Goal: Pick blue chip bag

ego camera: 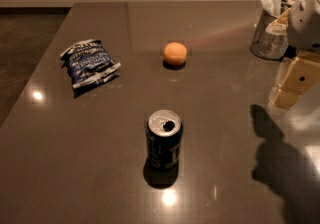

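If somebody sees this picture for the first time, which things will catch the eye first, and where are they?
An opened dark soda can stands upright at the front middle of the table, with a round orange fruit behind it. The blue chip bag lies flat at the far left, apart from both. The gripper hangs over the right edge, far from the bag, beside a clear container.

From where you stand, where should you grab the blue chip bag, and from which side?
Probably from above, pinching the crinkled middle of the blue chip bag: it lies flat on the table, sides too low. The gripper is at the right edge.
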`<action>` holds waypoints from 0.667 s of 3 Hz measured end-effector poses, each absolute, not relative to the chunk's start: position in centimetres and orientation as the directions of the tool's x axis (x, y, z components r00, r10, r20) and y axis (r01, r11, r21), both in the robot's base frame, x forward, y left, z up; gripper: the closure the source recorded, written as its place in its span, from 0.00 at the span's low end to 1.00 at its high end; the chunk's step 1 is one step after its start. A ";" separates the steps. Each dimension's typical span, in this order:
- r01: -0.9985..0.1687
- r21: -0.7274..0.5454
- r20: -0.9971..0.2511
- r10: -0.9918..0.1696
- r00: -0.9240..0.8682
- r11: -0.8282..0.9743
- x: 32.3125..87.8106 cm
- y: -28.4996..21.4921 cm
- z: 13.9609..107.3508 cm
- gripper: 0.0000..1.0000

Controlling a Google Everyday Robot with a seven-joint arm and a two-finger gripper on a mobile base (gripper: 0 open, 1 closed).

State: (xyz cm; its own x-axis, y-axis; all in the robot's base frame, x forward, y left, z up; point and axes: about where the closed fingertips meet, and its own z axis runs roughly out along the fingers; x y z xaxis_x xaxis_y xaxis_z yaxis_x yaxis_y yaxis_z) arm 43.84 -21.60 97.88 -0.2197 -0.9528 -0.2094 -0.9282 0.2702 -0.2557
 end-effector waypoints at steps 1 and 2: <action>-0.928 -0.256 -0.209 -0.953 -0.220 0.270 43.8 -21.6 97.9 0.00; -0.934 -0.249 -0.232 -0.952 -0.200 0.257 45.0 -19.9 97.9 0.00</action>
